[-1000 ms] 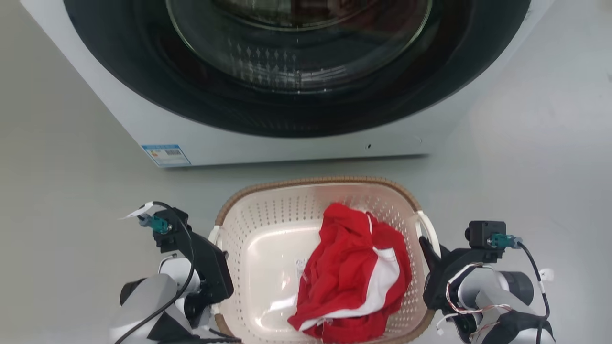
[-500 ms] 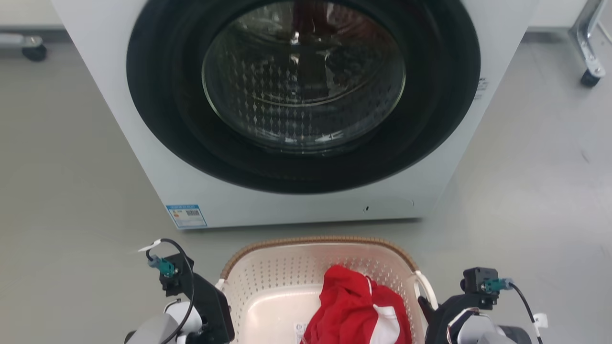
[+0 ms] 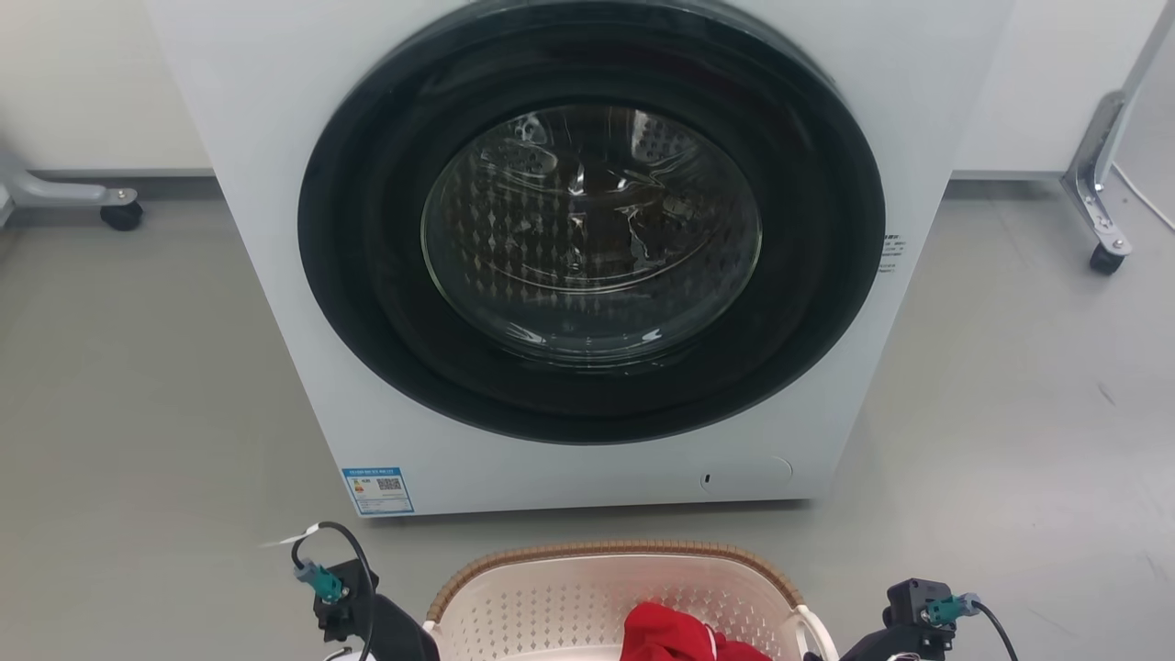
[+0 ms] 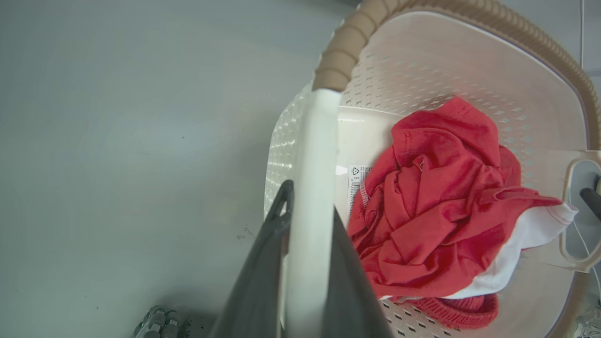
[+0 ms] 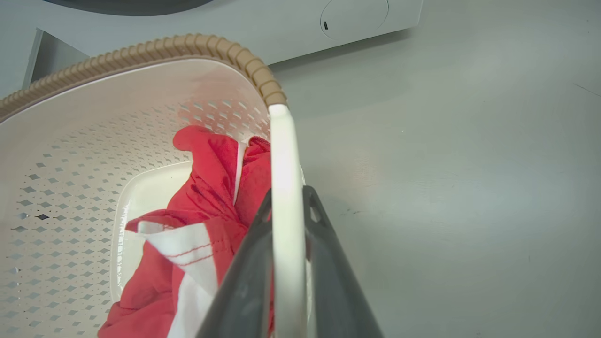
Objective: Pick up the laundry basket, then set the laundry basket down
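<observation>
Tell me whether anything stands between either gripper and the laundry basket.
Nothing does: the left gripper is shut on the laundry basket at its left handle, the right gripper at its right handle.

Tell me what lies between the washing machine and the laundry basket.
A bare strip of grey floor, in the head view; washing machine and laundry basket stand apart.

The laundry basket [image 3: 551, 610] is perforated cream, rim [image 3: 606, 549] tan, garment [image 4: 436, 202] red-and-white.

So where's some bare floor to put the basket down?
Bare grey floor lies left of the washing machine, out to a wheeled leg, and right of it too. It's bare too in the strip between the machine's front and the laundry basket.
</observation>
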Tool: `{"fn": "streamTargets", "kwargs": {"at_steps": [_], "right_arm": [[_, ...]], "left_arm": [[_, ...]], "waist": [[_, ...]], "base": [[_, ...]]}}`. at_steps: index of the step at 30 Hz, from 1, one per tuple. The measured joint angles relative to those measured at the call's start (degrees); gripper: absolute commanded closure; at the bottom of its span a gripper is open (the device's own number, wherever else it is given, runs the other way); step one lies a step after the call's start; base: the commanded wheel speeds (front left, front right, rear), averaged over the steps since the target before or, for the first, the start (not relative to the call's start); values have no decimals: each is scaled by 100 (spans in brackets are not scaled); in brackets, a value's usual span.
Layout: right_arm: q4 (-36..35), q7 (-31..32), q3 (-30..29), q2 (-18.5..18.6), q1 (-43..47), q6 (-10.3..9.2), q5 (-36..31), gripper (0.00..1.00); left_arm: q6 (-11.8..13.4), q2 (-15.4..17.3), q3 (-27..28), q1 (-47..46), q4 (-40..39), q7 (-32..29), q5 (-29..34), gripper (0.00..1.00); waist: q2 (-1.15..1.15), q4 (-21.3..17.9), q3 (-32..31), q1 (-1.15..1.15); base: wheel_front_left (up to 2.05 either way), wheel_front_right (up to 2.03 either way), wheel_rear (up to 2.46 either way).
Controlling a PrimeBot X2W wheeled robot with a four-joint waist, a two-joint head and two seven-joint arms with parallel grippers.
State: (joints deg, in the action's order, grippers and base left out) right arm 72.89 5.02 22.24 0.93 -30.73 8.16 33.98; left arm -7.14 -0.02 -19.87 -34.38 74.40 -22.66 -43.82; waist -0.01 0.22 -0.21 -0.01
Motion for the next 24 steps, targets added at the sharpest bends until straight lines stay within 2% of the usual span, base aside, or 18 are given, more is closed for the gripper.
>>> {"fn": "streamTargets", "kwargs": {"at_steps": [24], "right_arm": [[-35,205,34,14,93,1,200,100]], "left_arm": [[57,-2,4,140,7,-196,-148,100]], "waist": [[1,45,-232,1]], "base": [[0,0,0]]}}
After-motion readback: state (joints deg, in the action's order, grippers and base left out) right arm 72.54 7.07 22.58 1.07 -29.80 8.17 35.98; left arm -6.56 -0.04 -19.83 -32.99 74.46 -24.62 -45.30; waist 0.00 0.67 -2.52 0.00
